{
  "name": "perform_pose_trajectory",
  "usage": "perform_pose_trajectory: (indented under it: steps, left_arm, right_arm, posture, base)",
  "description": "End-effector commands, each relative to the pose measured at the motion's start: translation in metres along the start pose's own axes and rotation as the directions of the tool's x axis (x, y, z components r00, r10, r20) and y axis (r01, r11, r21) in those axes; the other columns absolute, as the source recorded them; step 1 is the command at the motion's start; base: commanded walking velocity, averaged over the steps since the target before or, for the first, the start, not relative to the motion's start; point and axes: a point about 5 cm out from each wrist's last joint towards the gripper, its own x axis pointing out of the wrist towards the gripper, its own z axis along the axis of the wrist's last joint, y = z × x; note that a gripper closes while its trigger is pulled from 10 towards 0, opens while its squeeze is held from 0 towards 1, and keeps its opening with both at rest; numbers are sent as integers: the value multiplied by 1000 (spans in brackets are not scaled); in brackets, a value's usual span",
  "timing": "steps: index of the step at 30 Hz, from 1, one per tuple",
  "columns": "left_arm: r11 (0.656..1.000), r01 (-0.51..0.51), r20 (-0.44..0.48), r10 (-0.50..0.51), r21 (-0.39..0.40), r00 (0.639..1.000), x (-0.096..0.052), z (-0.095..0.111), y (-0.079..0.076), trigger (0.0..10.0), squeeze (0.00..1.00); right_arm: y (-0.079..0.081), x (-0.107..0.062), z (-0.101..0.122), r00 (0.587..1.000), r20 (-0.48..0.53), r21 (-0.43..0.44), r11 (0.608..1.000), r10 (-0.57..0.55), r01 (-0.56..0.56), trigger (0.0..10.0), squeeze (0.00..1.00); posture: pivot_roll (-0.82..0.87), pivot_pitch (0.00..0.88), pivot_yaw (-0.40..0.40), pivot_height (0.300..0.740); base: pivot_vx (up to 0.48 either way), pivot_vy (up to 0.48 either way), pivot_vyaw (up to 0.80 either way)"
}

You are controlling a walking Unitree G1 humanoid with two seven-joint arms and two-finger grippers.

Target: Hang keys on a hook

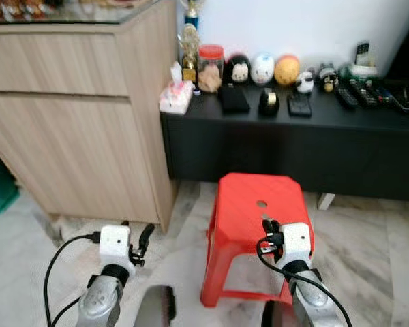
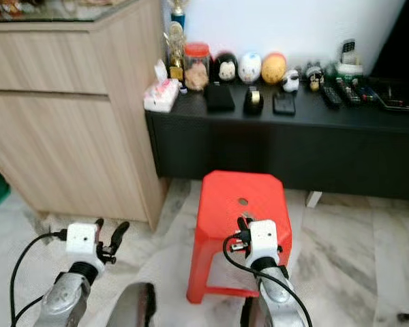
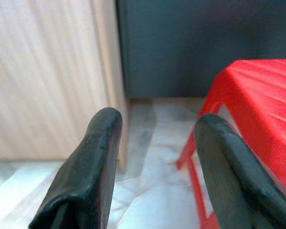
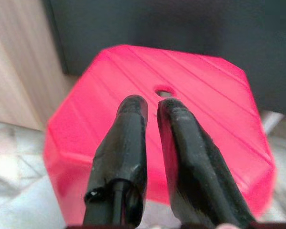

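My left gripper (image 1: 140,244) hangs low over the marble floor, between the wooden cabinet and the red stool. In the left wrist view it (image 3: 157,119) is open, with nothing between its fingers (image 3: 97,157). My right gripper (image 1: 269,228) hovers over the near part of the red plastic stool (image 1: 259,197), just short of the small hole (image 4: 163,91) in the seat. In the right wrist view it (image 4: 152,102) is shut, a thin slit between the fingers (image 4: 124,143) and nothing in it.
A light wooden cabinet (image 1: 75,122) stands at the left. Behind the stool is a low black console (image 1: 293,146) carrying a tissue pack (image 1: 176,97), a red-lidded jar (image 1: 210,67), round figurines (image 1: 262,68), remotes (image 1: 358,95) and a trophy (image 1: 189,41). Marble floor (image 1: 368,238) lies open at the right.
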Motion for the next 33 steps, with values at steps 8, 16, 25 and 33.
perform_pose_trajectory:
  steps: [8,16,25,33]
  left_arm:
    - [1000,7,-7,-7,1,1000,2,1,0,10000,0]
    - [1000,14,-9,-14,1,1000,2,1,-1,10000,0]
    - [1000,10,-11,-10,3,1000,3,0,-1,10000,0]
    - [1000,8,-8,-8,3,1000,4,0,-2,10000,0]
  right_arm:
    - [-2,0,-1,1000,-7,20,1000,-14,14,10000,0]
    - [-6,0,-4,999,-24,26,999,-38,39,10000,0]
    - [-5,0,-4,999,-23,25,999,-32,33,10000,0]
    - [-4,1,-5,999,-24,23,999,-27,28,10000,0]
  posture:
    - [-39,0,-60,573]
    - [-39,0,-61,573]
    - [-42,0,-62,573]
    - [-44,0,-64,573]
  base:
    - [0,0,0]
    - [0,0,0]
    - [0,0,0]
    - [240,0,0]
